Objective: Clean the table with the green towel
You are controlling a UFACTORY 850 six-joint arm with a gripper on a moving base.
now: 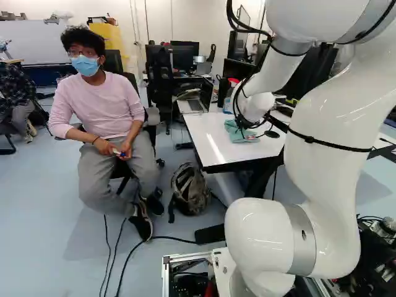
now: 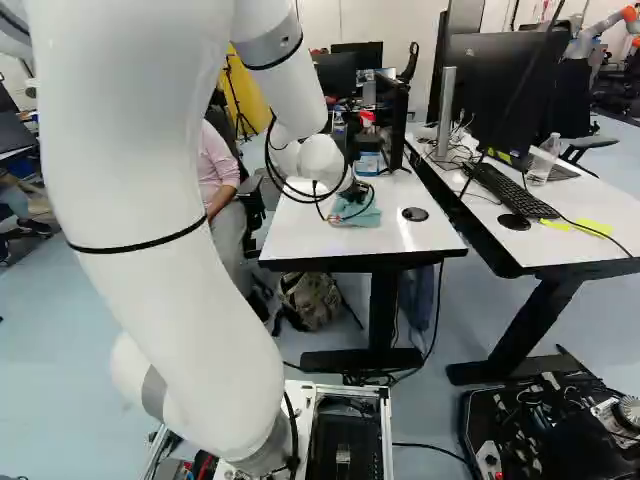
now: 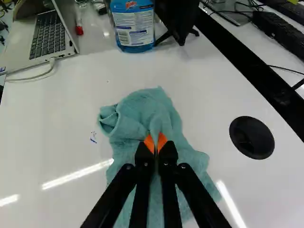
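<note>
- Across the left base view, a backpack point(image 1: 190, 189) lies on the floor point(image 1: 55, 247), and an open laptop point(image 1: 195, 105) stands on the white table point(image 1: 207, 133).
- Only the wrist view shows the small blue marks point(image 3: 93, 137), beside the green towel point(image 3: 152, 111) on the laptop's side.
- Only the right base view shows the clear bottle point(image 2: 543, 158), on the second table point(image 2: 560, 250).
- Counted: one laptop, one towel, one blue jug point(image 3: 134, 28), two tables, and two round black covers in the right base view, one cover point(image 2: 415, 214) on the white table, the other cover point(image 2: 514, 222) on the second.
- The claw point(image 2: 356, 194) has two fingers; in the wrist view its orange pads point(image 3: 149, 143) pinch the towel, which lies rumpled on the white table, a fold drawn up between them.
- The white tabletop is glossy, streaked with reflected light; the floor is pale blue, the far wall point(image 1: 161, 15) whitish.
</note>
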